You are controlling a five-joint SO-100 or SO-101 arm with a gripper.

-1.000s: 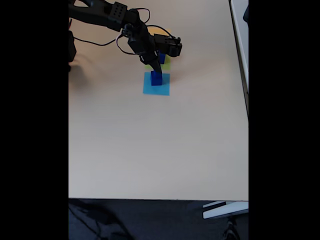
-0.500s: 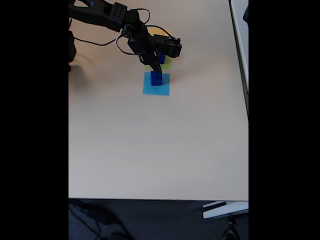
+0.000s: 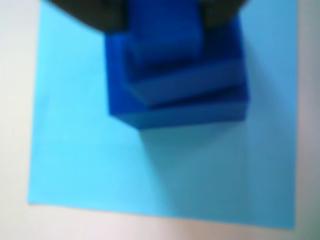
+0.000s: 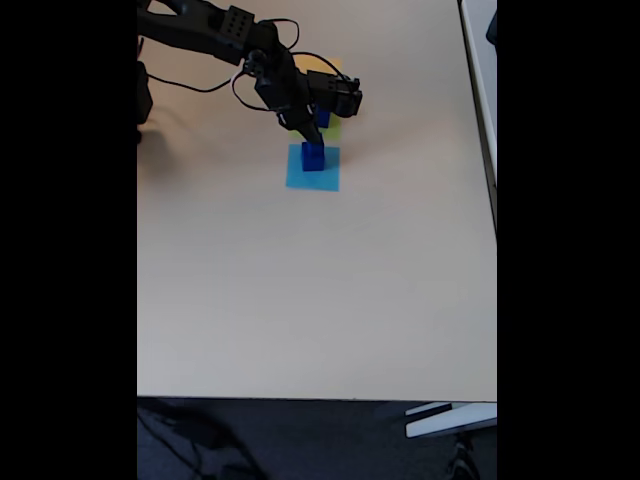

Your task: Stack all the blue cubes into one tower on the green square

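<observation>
- Although black bars flank the fixed view, I can read the scene between them: at far left a dark bulk sits at the edge of the pale beige laminate table (image 4: 300,300).
- From that upper left corner the black jointed robot arm (image 4: 215,28) reaches rightward across the tabletop, with thin dark cables (image 4: 205,85) looping beside it.
- Further right the arm bends down, and its two-finger gripper (image 4: 310,135) comes down over the flat light-blue paper square (image 4: 300,178) lying on the table.
- On that light-blue square stands a stack of dark blue solid cubes (image 4: 313,157); in the wrist view I make out at least two, a smaller cube (image 3: 160,35) sitting on a wider cube (image 3: 175,95), the picture being blurred.
- Dark finger shapes (image 3: 105,17) sit at either side of the top of the smaller cube in the wrist view, close against it, but I cannot tell whether they grip it or merely stand beside it.
- Just behind the gripper, a further dark blue cube (image 4: 322,118) rests on the flat light yellow-green paper square (image 4: 333,128), mostly hidden by the arm; a sliver of orange (image 4: 322,62) shows beyond it.
- At right a pale strip (image 4: 482,100) runs beside the table's edge.
- Along the bottom, dark grey floor (image 4: 300,440) shows, with a light-coloured bar (image 4: 445,420) at lower right.
</observation>
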